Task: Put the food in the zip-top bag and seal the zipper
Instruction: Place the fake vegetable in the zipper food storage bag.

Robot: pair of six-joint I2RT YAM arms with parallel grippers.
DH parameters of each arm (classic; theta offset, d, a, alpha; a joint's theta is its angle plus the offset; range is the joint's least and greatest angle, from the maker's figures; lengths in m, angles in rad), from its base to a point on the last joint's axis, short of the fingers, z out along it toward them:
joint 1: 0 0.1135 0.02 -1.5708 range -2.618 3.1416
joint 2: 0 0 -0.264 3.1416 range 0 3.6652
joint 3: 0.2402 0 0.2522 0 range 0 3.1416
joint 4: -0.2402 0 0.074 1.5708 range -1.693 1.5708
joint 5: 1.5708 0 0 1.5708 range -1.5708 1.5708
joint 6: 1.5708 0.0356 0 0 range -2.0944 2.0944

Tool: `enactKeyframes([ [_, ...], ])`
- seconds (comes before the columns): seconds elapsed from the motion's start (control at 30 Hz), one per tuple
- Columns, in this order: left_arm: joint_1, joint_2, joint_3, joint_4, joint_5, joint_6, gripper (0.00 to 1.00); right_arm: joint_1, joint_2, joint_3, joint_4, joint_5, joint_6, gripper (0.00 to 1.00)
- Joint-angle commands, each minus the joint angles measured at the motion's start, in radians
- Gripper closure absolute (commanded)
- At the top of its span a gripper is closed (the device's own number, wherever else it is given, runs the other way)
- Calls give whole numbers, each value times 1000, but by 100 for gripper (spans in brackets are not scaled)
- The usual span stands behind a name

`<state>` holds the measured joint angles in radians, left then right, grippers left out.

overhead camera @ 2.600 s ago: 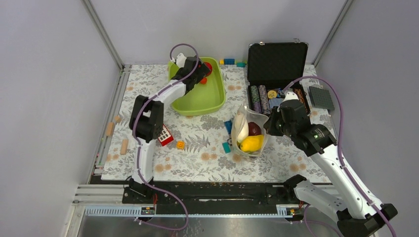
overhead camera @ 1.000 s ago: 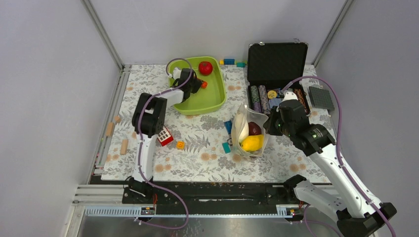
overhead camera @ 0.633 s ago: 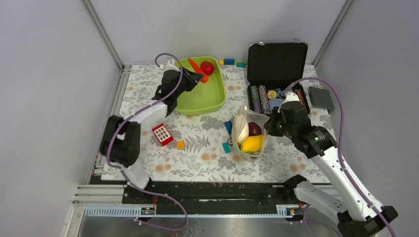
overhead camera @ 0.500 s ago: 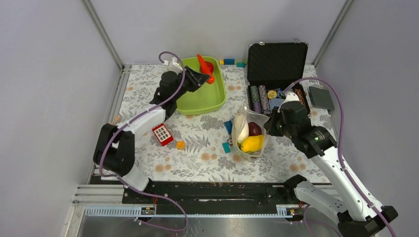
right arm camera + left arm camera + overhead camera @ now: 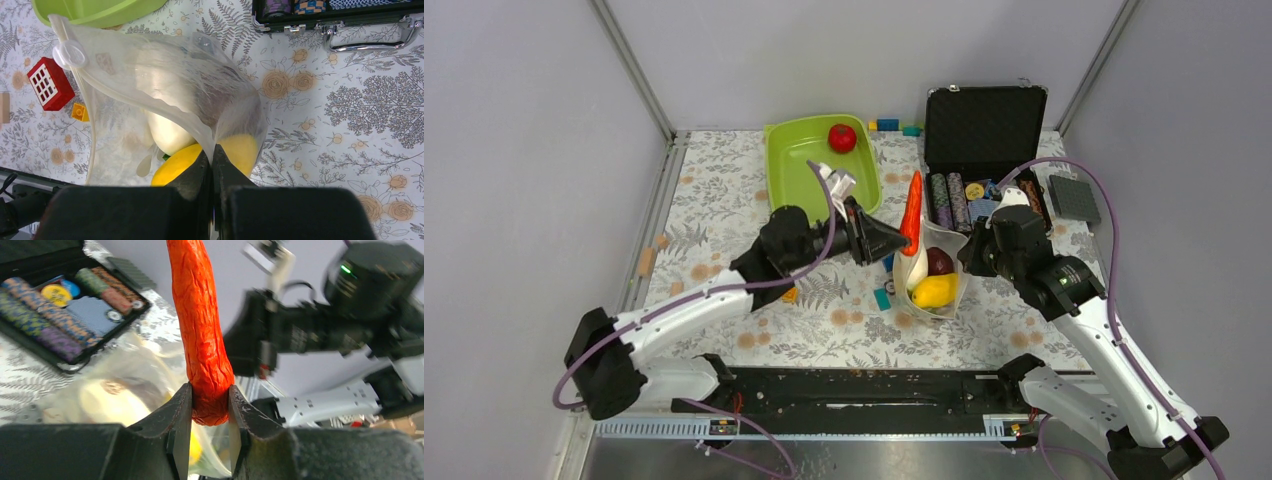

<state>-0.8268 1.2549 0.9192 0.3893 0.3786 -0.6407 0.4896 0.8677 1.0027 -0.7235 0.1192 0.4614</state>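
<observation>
My left gripper (image 5: 904,240) (image 5: 209,407) is shut on the thick end of an orange-red chilli (image 5: 912,213) (image 5: 200,325), which stands up over the mouth of the clear zip-top bag (image 5: 946,238) (image 5: 150,80). My right gripper (image 5: 972,255) (image 5: 212,157) is shut on the bag's right edge and holds it open. Inside lie a white piece (image 5: 912,262) (image 5: 167,132), a dark maroon piece (image 5: 938,261) and a yellow piece (image 5: 935,291) (image 5: 240,147). A red tomato (image 5: 842,138) rests in the lime-green tray (image 5: 796,165). The zipper strip (image 5: 95,80) runs along the bag's mouth.
An open black case (image 5: 984,125) with poker chips (image 5: 952,200) (image 5: 45,315) stands behind the bag. A red block (image 5: 46,82) and an orange block (image 5: 79,112) lie left of the bag. Teal blocks (image 5: 882,297) sit at the bag's left base, wooden blocks (image 5: 645,262) at the mat's left edge.
My left arm lifted the chilli out of the green tray and swung it right, over the bag's mouth. The right gripper and the bag have stayed still.
</observation>
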Motion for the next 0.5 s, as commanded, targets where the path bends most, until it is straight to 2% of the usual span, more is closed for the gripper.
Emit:
enactKeyframes([
  [0.0, -112, -97, -71, 21, -185, 103, 100, -3, -6, 2, 30, 8, 11, 100],
  [0.1, -186, -85, -79, 21, -267, 113, 100, -3, -8, 2, 30, 4, 13, 100],
  [0.27, -260, -12, 8, -129, -440, 98, 100, -3, -12, 1, 30, 5, 15, 100],
  [0.43, -304, 19, 40, -122, -431, 106, 100, -3, -15, 2, 29, 2, 16, 100],
  [0.47, -315, 22, 40, -122, -436, 104, 97, -3, -17, 1, 30, 2, 16, 100],
])
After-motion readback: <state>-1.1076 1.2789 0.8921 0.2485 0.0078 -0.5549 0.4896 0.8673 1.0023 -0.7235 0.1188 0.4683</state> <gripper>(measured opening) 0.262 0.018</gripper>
